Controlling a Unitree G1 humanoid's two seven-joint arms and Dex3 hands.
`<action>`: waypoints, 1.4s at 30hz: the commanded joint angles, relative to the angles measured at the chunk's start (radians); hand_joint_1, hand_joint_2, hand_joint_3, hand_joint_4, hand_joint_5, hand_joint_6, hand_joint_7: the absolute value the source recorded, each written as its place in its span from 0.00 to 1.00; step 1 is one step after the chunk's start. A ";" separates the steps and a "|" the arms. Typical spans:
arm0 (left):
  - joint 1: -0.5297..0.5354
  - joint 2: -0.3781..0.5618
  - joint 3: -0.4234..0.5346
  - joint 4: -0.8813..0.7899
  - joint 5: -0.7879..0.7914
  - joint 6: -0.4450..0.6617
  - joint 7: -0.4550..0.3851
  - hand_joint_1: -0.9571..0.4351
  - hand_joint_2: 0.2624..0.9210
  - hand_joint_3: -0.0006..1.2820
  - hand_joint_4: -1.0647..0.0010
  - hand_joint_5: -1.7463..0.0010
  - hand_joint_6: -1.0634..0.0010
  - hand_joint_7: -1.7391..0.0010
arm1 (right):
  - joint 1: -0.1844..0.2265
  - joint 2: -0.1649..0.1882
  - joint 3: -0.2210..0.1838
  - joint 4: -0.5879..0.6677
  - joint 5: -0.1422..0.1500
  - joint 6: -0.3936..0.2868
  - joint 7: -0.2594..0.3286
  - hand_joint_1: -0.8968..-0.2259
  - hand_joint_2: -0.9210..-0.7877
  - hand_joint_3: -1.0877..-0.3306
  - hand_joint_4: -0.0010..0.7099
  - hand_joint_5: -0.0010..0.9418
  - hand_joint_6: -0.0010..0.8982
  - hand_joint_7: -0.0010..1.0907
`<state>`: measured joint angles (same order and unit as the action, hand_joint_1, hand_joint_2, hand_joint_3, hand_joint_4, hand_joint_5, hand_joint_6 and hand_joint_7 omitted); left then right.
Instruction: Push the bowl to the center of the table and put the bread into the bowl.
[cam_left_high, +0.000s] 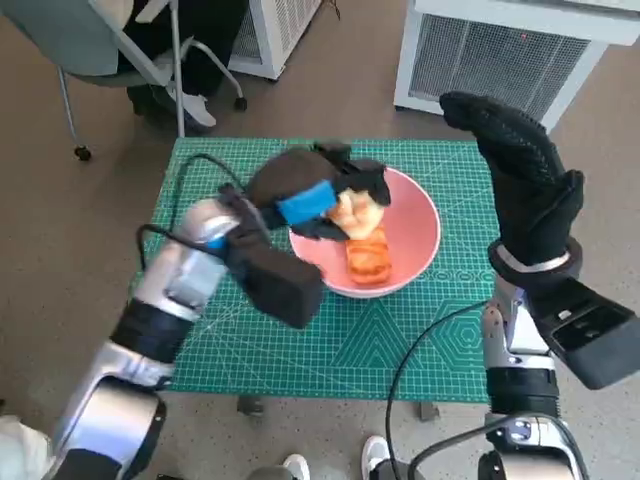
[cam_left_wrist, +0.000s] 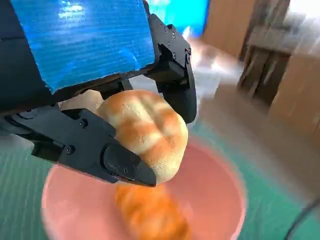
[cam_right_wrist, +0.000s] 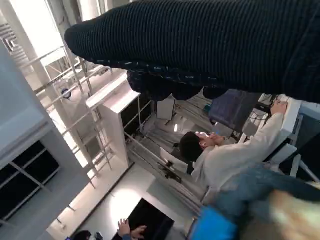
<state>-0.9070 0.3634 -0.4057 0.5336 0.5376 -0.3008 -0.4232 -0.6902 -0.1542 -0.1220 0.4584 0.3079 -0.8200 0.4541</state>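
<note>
Two breads (cam_left_high: 366, 256), one bowl (cam_left_high: 420, 225)

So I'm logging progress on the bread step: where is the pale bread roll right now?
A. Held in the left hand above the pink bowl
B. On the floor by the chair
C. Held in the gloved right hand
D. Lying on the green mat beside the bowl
A: the left hand grips the bread roll over the pink bowl, which already holds another piece of bread; the right hand is raised, holding nothing.
</note>
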 joint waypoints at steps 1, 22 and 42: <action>-0.028 0.004 -0.044 -0.017 0.046 0.128 -0.121 0.61 0.89 0.08 0.79 0.92 0.72 0.74 | 0.021 -0.009 -0.001 -0.010 -0.022 -0.003 -0.002 0.47 0.00 0.36 0.00 0.52 0.00 0.65; 0.062 -0.003 0.135 0.028 -0.172 -0.204 0.108 0.35 0.96 0.02 0.99 1.00 0.82 0.95 | 0.015 -0.006 -0.006 -0.031 -0.044 0.007 -0.025 0.45 0.00 0.35 0.00 0.52 0.00 0.62; 0.222 -0.190 0.373 -0.165 -0.602 -0.358 0.217 0.25 1.00 0.38 0.87 0.98 0.79 0.93 | -0.058 0.024 -0.003 -0.032 -0.061 0.039 -0.114 0.49 0.00 0.41 0.15 0.34 0.00 0.61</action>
<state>-0.7034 0.1855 -0.0443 0.4044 -0.0249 -0.6578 -0.1873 -0.7374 -0.1401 -0.1292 0.4104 0.2664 -0.7887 0.3486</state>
